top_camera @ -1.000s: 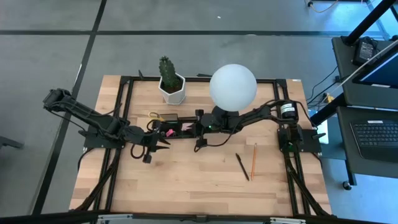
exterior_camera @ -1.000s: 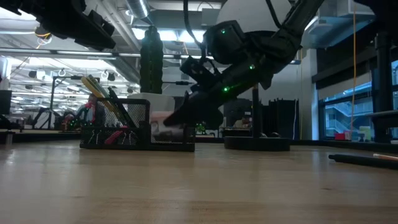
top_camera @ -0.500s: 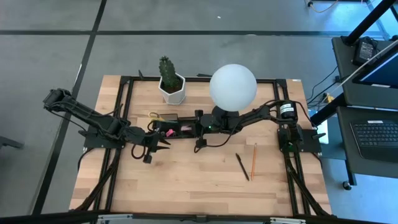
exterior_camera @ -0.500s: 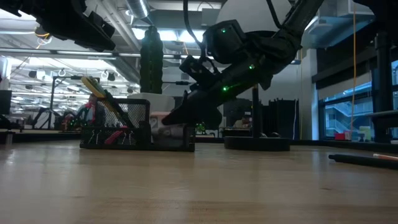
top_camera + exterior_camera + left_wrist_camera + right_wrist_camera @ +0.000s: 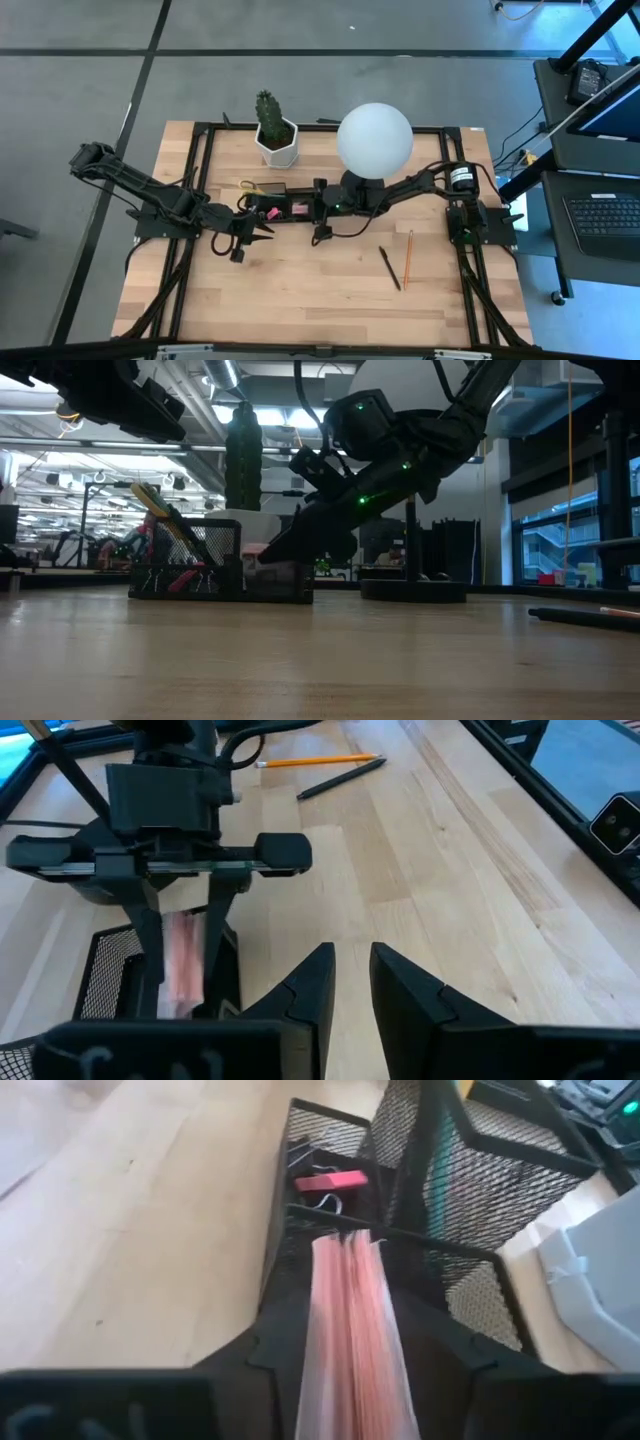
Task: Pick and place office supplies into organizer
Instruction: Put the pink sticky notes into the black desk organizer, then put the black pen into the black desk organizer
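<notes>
1. right now my right end effector (image 5: 350, 1342) is opening to release the pink pad (image 5: 352, 1315), which is edge-on so the sheets stand upright between the fingers, right over the organizer (image 5: 285, 205).
2. from the wrist view the pad stands in the near compartment of the organizer (image 5: 400, 1200); a pink piece (image 5: 330, 1181) and binder clips (image 5: 318, 1201) lie in the next one along.
3. from above, the scissors (image 5: 250, 187) sit at the organizer's far end, handles sticking out.
4. my left end effector (image 5: 345, 982) waits just beside the organizer, well above the tabletop (image 5: 300, 290), fingers narrowly apart and holding nothing.
5. handling, as i judge it: the pad is light and soft, a stack that can fan or bend if squeezed near a loose edge, so a hold across the flat faces suits it. the mesh walls are stiff and could catch a corner.
6. a pen (image 5: 389, 267) and pencil (image 5: 409, 258) lie side by side on the tabletop, well apart from the organizer; both are thin, stiff and likely to roll, best pinched mid-shaft.
</notes>
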### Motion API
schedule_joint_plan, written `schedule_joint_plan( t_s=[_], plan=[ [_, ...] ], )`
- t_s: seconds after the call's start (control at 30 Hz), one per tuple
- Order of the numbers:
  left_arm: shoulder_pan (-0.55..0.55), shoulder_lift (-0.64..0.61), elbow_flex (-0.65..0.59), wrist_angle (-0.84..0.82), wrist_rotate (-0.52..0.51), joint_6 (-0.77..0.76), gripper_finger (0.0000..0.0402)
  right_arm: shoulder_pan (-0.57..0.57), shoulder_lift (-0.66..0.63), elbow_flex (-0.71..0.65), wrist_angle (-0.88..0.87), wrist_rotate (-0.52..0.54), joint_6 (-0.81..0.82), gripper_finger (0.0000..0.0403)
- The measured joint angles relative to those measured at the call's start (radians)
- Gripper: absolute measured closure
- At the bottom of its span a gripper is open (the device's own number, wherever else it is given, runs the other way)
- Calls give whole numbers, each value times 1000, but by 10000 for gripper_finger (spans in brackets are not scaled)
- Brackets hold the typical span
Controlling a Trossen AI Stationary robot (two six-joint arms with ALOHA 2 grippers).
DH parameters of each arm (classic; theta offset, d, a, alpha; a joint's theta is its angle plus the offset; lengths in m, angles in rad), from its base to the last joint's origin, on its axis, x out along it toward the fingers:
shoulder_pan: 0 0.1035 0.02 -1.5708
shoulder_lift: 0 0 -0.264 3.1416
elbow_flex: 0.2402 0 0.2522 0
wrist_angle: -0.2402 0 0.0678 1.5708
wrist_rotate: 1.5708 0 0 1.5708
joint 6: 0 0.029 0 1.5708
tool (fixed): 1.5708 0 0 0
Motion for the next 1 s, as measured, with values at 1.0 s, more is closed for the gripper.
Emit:
schedule_joint_plan(
  t_s=[1.0],
  plan=[
    [0, -1, 0, 0, 0, -18, 343, 153, -5, 322, -756, 5, 436, 204]
  ],
)
